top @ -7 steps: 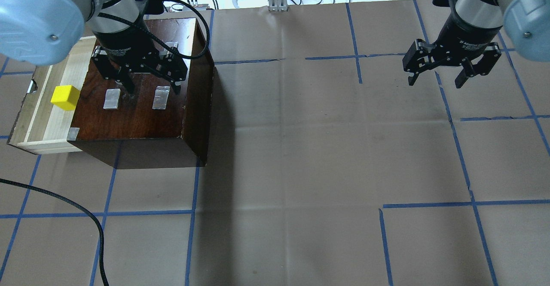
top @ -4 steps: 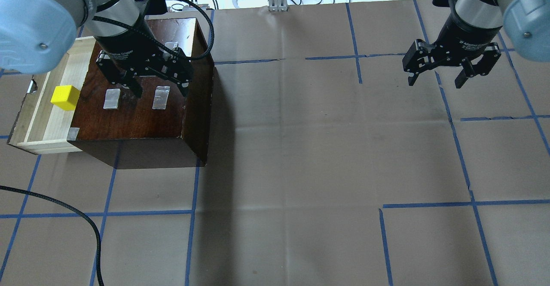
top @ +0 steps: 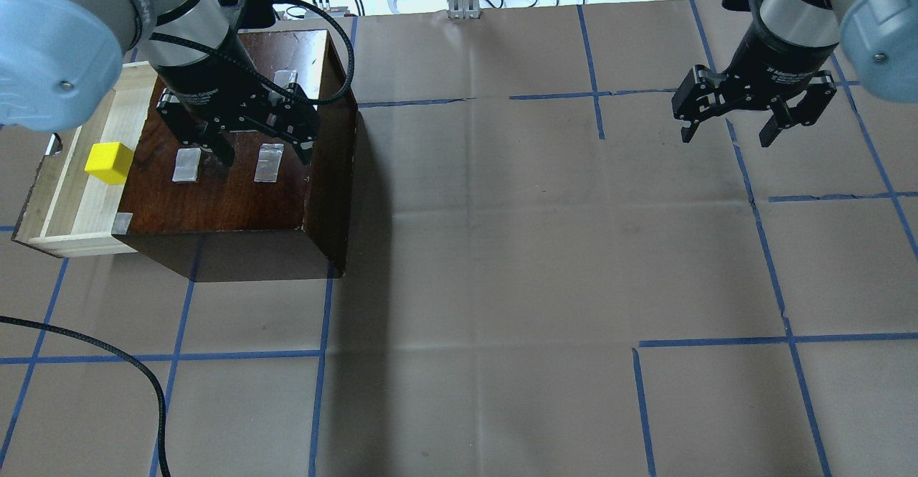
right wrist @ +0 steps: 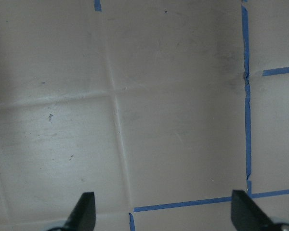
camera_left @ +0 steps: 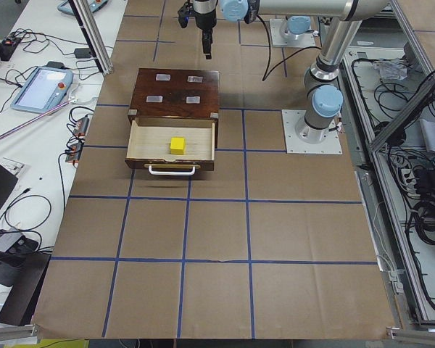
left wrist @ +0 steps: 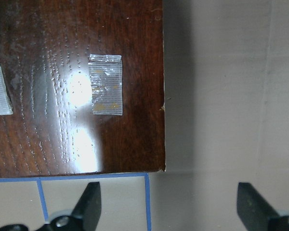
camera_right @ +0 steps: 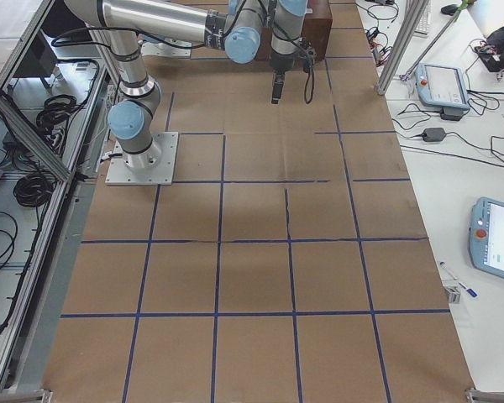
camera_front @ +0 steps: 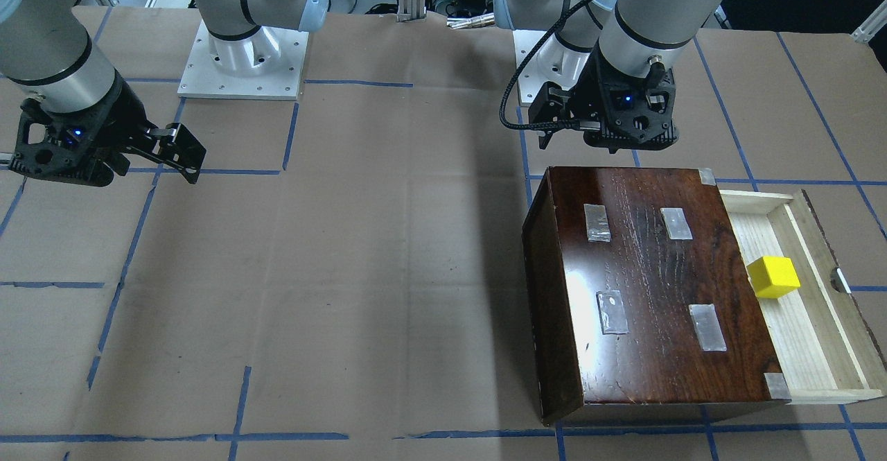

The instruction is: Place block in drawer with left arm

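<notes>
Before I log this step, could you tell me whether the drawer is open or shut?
Open: the drawer is pulled out of the cabinet, the block resting inside.

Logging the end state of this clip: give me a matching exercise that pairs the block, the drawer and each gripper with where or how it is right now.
Things:
1. block
2. drawer
3. left gripper
4. right gripper

States:
A. open and empty, over bare table far from the cabinet
B. pulled out of the cabinet
C. open and empty, raised close by the cabinet
D. lying on the drawer's floor, touched by no gripper

Pairs: 1-D, 2-B, 3-C, 4-A.
</notes>
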`<state>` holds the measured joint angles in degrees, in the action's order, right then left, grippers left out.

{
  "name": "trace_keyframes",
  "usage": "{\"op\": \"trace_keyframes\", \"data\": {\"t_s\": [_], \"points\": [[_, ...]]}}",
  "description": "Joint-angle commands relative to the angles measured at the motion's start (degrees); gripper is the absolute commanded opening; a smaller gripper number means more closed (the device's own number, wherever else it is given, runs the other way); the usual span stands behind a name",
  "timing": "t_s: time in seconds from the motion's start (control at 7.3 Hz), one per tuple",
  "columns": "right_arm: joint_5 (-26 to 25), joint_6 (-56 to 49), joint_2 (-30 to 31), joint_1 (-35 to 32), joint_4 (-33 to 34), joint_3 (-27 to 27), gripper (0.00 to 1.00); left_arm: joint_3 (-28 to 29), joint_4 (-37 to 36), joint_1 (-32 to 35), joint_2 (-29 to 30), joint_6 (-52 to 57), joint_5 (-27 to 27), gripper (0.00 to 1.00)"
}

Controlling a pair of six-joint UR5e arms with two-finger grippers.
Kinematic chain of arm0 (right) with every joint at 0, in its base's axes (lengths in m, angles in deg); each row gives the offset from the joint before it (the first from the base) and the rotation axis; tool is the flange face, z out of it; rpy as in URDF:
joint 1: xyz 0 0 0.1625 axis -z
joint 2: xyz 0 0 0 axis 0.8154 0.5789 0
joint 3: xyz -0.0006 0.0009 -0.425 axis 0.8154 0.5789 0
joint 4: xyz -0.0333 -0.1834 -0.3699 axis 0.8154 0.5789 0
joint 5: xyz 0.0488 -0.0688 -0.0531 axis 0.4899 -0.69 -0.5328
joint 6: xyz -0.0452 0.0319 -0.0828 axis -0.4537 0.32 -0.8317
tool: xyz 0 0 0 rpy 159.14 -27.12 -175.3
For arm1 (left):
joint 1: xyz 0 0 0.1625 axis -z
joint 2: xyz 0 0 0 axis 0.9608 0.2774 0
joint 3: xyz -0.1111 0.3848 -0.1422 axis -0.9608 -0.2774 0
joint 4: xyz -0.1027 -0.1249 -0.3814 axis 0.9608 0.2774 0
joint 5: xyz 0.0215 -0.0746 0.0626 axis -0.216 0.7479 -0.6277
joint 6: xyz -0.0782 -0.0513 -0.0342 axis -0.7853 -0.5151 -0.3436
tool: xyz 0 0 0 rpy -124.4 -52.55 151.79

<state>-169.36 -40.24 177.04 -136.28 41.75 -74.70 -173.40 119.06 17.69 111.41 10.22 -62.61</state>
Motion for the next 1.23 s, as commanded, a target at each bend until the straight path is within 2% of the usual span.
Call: {"op": "trace_keyframes", "data": {"t_s": [0.0,0.27,1.1], "points": [[0.0,-0.09,0.0,0.0,0.0,-0.06,1.0,-0.01,-0.41,0.0,-0.19,-0.39,-0.23,0.99],[0.0,-0.09,0.0,0.0,0.0,-0.06,1.0,-0.01,-0.41,0.0,-0.19,-0.66,-1.72,0.99],[0.0,0.0,0.0,0.0,0.0,-0.06,1.0,-0.01,-0.5,-0.09,0.42,-0.83,-1.64,0.99]]}}
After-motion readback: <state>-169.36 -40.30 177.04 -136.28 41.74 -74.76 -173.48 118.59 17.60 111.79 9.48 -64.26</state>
